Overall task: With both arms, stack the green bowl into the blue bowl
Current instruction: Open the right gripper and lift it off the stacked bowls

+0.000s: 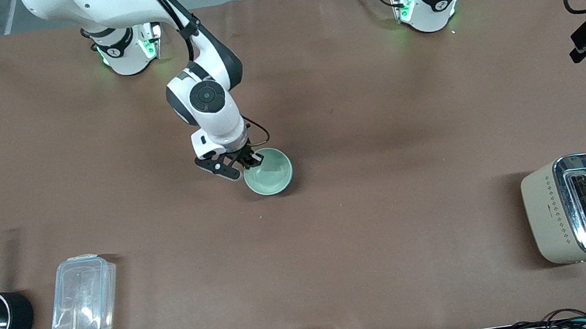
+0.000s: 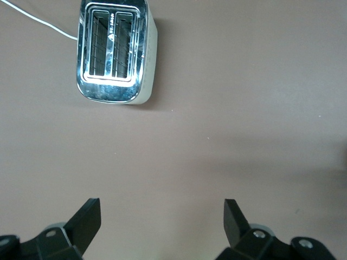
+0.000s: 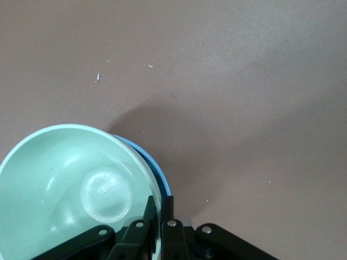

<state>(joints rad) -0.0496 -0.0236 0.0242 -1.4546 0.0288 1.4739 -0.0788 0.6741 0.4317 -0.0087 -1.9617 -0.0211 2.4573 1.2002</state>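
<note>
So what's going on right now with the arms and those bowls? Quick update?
Right gripper shut on green bowl rim, mid-table. Green bowl sits in blue bowl. Left gripper open, waiting above bare table near toaster. Nothing in the way.

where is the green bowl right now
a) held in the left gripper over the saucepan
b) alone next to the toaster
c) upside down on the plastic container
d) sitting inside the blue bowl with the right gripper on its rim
d: in the right wrist view the green bowl sits nested in the blue bowl, and the right gripper is shut on the green bowl's rim.
</note>
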